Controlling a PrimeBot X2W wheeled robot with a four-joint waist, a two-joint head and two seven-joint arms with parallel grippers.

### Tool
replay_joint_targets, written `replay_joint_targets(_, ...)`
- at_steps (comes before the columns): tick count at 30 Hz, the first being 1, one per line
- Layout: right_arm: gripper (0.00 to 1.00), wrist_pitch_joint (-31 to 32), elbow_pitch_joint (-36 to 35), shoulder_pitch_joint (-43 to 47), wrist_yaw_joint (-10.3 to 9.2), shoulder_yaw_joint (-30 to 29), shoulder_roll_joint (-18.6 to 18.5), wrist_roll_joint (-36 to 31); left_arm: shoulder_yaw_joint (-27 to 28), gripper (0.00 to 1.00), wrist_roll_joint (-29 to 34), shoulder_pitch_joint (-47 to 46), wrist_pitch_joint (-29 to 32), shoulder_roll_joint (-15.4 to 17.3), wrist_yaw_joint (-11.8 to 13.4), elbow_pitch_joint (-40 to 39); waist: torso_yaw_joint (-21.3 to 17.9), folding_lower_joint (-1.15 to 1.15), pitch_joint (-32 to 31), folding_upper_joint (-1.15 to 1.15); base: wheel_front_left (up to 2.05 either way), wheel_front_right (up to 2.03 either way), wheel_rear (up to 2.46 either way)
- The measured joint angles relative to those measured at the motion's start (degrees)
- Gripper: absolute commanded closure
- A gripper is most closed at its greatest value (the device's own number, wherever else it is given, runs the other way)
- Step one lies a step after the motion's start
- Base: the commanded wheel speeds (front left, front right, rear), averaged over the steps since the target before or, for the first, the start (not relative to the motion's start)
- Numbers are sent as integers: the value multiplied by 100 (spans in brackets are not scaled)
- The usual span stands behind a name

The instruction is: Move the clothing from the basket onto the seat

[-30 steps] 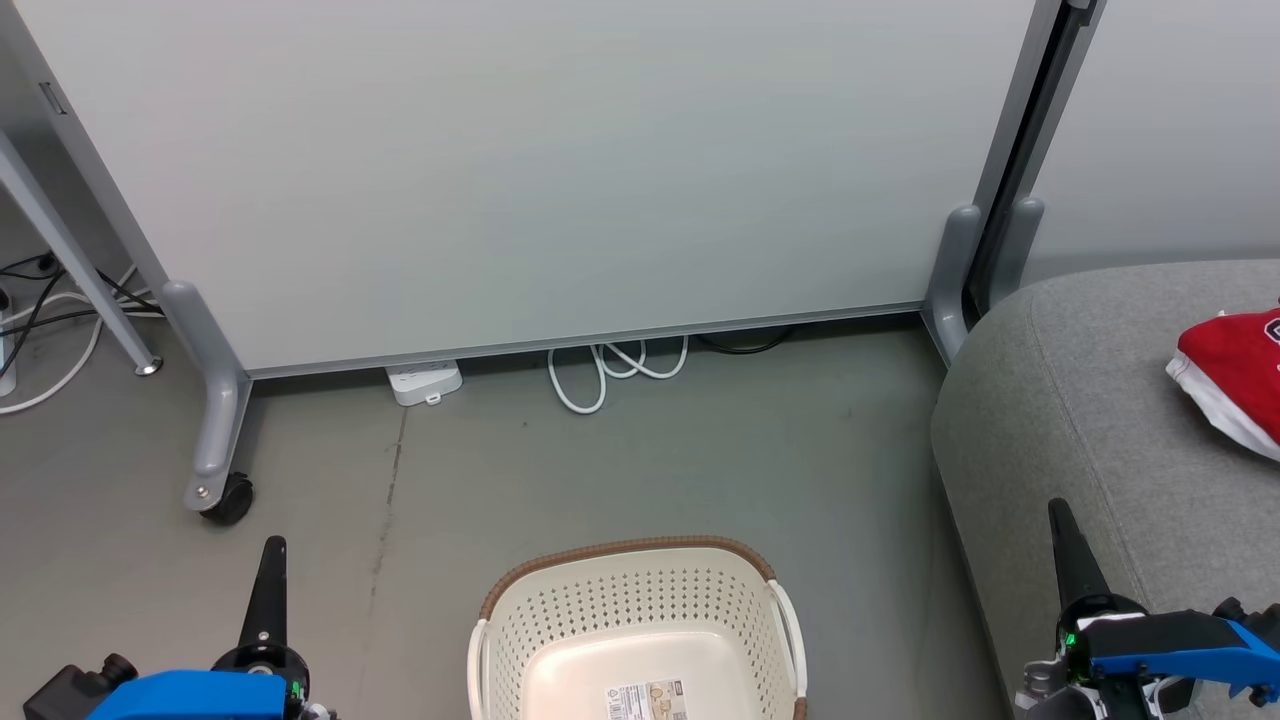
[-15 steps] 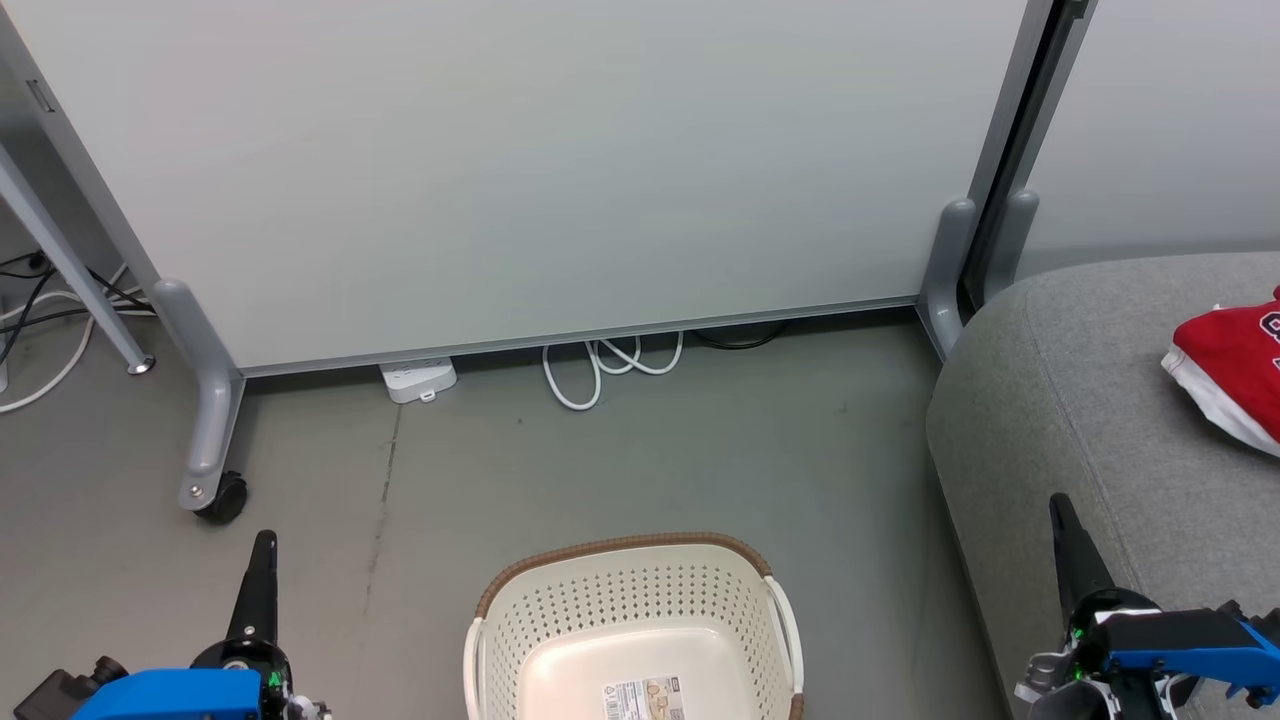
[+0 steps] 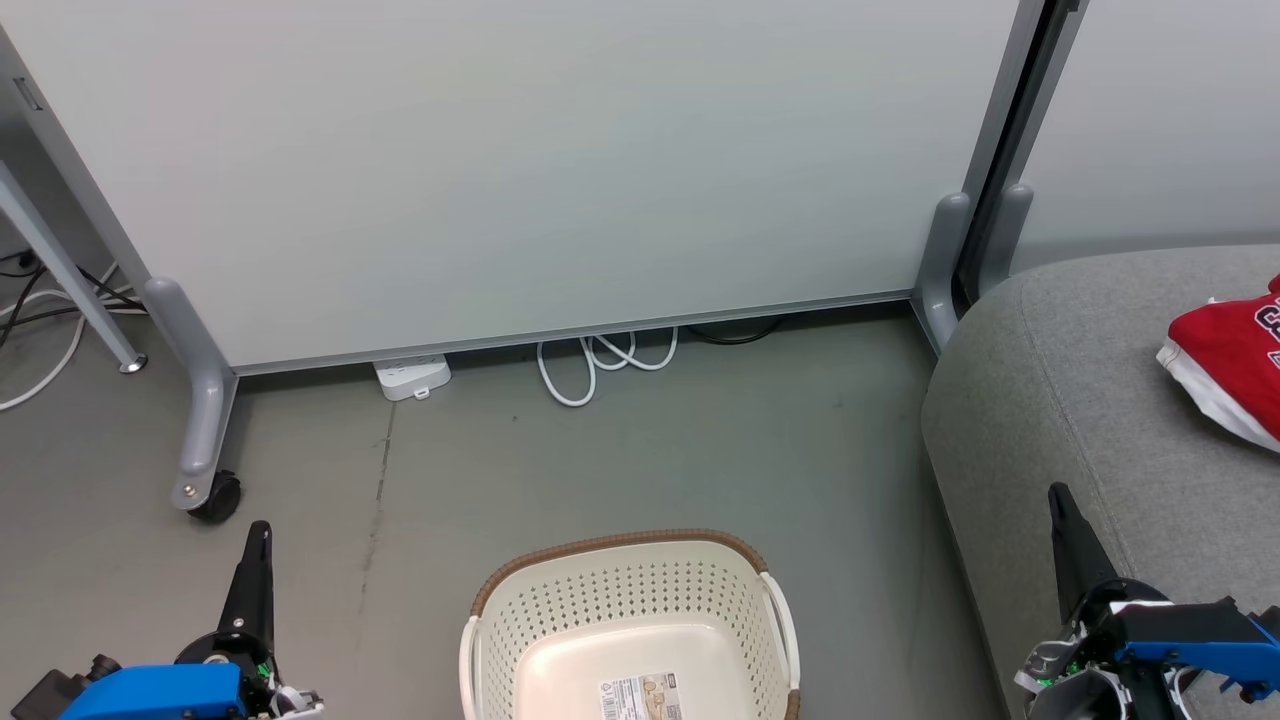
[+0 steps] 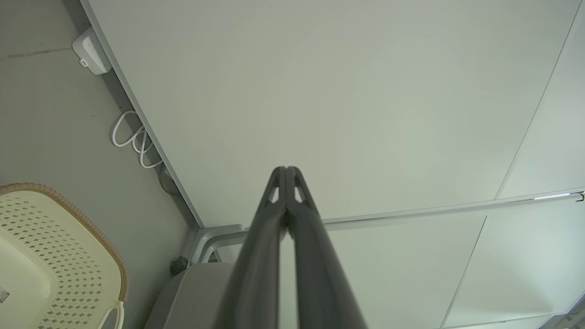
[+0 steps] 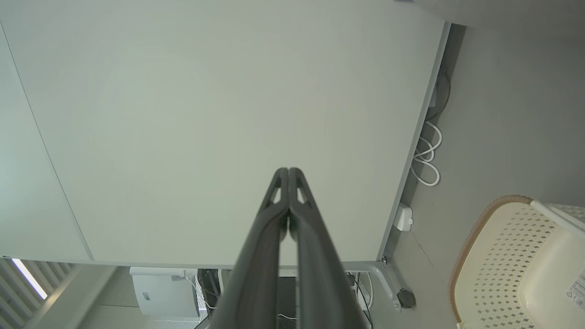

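The red clothing (image 3: 1228, 355) lies bunched on the grey seat (image 3: 1050, 420), its white-trimmed edge turned toward the basket (image 3: 620, 600) on the floor. The left hand (image 3: 260, 530) and right hand (image 3: 1058, 495) sit low and point up at the white partition (image 3: 560, 160), each with its fingers pressed together.

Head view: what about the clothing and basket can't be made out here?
- Red garment on the seat: cut off by the right edge, so its white print is incomplete and anything beyond is hidden.
- Basket: near part cut off by the bottom edge.
- Label in the basket: print too small to read.
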Motion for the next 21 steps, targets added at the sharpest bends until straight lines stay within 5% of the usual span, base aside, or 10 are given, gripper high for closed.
replay_joint_targets(21, 100, 160, -44, -48, 0, -47, 11, 621, 99, 100, -614, -39, 151, 4, -23, -7, -48, 0, 42, 0, 0, 0, 0)
